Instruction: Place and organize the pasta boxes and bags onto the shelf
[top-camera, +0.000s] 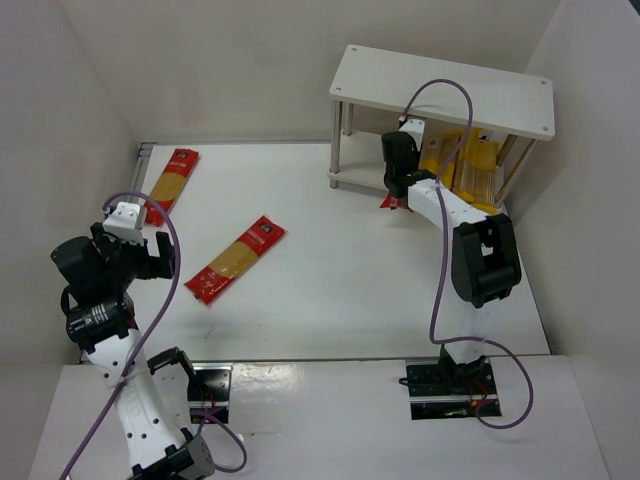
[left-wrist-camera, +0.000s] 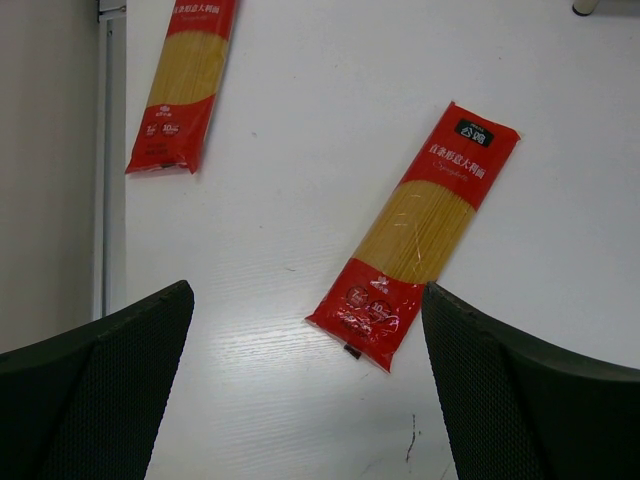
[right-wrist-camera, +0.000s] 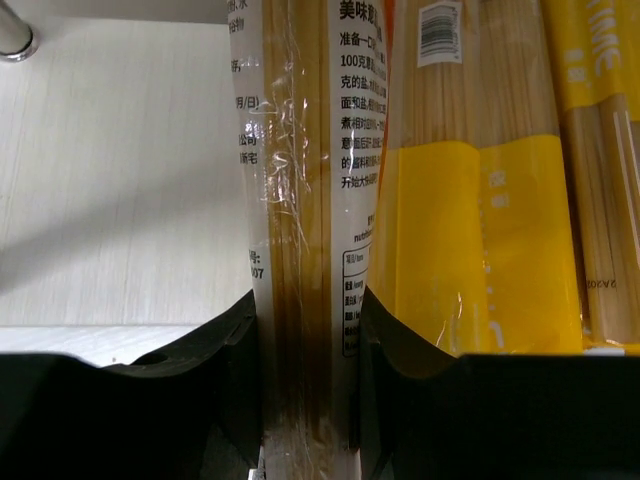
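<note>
The white two-tier shelf (top-camera: 440, 90) stands at the back right, with yellow spaghetti packs (top-camera: 470, 165) on its lower tier. My right gripper (top-camera: 400, 190) reaches under the top board. In the right wrist view it (right-wrist-camera: 308, 320) is shut on a red-ended pack (right-wrist-camera: 300, 200) held on edge on the lower tier (right-wrist-camera: 120, 170), beside the yellow packs (right-wrist-camera: 480, 230). Two red-ended packs lie flat on the table, one mid-left (top-camera: 235, 259) and one at the back left (top-camera: 172, 182). My left gripper (top-camera: 150, 250) hovers open and empty above the table, with both packs ahead of it (left-wrist-camera: 415, 235), (left-wrist-camera: 185, 80).
White walls enclose the table on the left, back and right. A shelf leg (right-wrist-camera: 15, 40) stands at the far left of the lower tier. The table's left edge (left-wrist-camera: 110, 200) runs close beside the back-left pack. Purple cables loop over both arms.
</note>
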